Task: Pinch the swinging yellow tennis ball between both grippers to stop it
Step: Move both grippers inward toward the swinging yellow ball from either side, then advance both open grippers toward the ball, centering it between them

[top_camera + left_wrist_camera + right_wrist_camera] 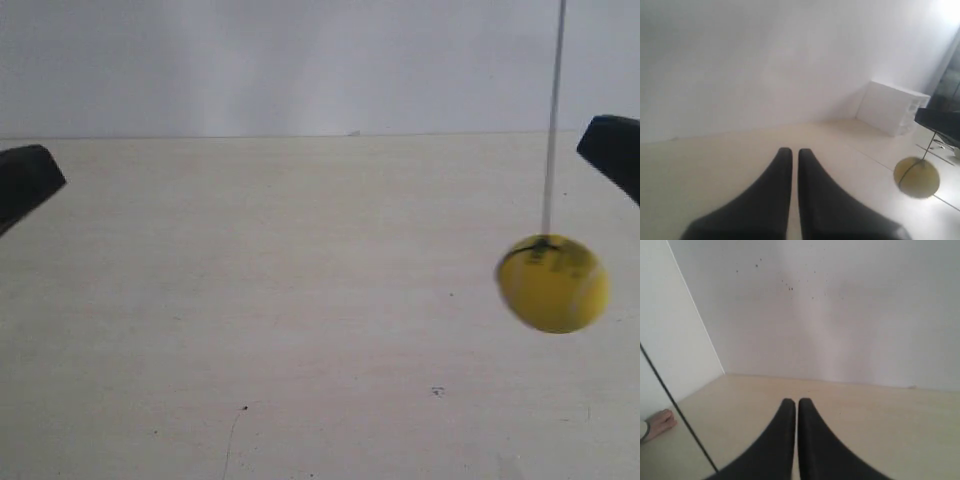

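The yellow tennis ball (552, 283) hangs blurred on a thin string (553, 120) over the table's right part, just below the black arm at the exterior view's right (613, 152). The arm at the exterior view's left (24, 180) is far from it. In the left wrist view the ball (916, 177) shows far off, with the other arm's black tip (939, 122) just beyond it. My left gripper (791, 150) is shut and holds nothing. My right gripper (792, 401) is also shut and empty. The ball is out of the right wrist view.
A pale wooden table (300, 300) runs back to a white wall. A white box (892, 107) stands in the corner in the left wrist view. A thin dark line (675, 405) and a person's hand (657, 424) show in the right wrist view.
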Motion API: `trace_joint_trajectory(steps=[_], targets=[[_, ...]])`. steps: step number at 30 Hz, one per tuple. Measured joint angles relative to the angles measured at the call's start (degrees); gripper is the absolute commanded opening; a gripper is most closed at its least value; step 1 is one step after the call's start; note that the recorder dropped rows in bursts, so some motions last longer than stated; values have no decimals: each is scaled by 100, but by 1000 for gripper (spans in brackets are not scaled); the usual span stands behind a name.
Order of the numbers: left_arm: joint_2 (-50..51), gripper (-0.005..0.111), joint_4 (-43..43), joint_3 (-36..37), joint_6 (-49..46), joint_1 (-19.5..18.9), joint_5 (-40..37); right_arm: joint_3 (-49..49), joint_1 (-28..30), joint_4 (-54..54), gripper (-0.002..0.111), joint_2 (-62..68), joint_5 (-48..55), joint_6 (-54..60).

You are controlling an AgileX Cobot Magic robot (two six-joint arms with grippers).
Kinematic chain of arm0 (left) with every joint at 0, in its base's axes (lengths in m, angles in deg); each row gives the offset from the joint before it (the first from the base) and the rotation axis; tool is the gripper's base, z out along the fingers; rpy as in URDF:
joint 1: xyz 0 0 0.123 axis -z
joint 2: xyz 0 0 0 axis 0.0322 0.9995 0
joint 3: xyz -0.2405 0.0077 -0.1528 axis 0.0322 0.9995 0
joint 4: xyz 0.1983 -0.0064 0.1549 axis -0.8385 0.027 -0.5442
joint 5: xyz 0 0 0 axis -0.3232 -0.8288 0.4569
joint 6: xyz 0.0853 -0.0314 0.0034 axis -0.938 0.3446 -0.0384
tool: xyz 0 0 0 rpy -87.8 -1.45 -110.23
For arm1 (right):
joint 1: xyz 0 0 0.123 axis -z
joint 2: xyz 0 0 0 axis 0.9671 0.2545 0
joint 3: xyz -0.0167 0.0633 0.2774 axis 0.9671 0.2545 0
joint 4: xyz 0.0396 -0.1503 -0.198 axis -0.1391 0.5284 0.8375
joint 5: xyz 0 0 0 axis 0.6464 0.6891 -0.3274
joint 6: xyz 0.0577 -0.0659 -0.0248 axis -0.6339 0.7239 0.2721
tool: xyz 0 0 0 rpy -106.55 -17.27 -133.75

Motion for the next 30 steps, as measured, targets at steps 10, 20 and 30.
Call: trace_joint_trajectory(steps=[10,20,30], targets=[[2191,5,91,-9,-1432,0,1178,0,0,124,0,1467,-971,792],[3403,5,128,-36,-2403,169,1278,0,-375,167,0,2199,-1611,1579],[3475,5,122,-550,-2725,2089,1311,-9,-1654,-436,0,2211,-947,2181]])
